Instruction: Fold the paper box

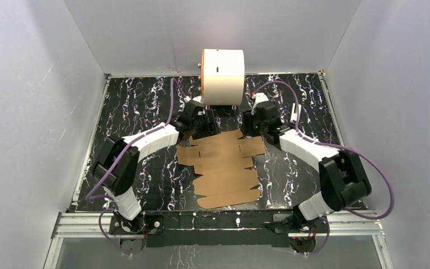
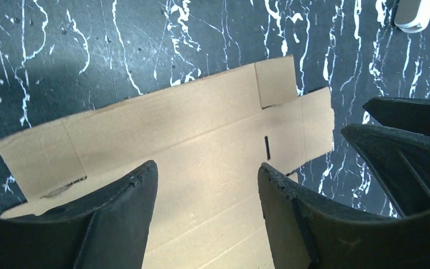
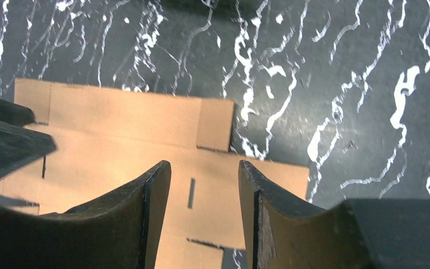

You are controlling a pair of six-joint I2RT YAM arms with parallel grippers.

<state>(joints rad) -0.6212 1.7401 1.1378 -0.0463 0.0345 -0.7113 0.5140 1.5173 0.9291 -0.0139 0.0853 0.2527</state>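
Observation:
The paper box [image 1: 224,171] is a flat brown die-cut cardboard sheet with flaps and slots, lying on the black marbled table [image 1: 140,106] between the arms. My left gripper [image 1: 208,130] hovers over the sheet's far left part, jaws open and empty; in the left wrist view [image 2: 207,168] the cardboard [image 2: 190,129] lies flat below the fingers. My right gripper [image 1: 256,130] hovers over the far right flap, jaws open and empty; the right wrist view [image 3: 204,165] shows a slotted flap [image 3: 207,185] under it.
A large white cylinder with an orange rim [image 1: 222,76] stands at the back of the table, just behind both grippers. White walls enclose the table on three sides. The other gripper's black fingers [image 2: 409,145] show at the right of the left wrist view.

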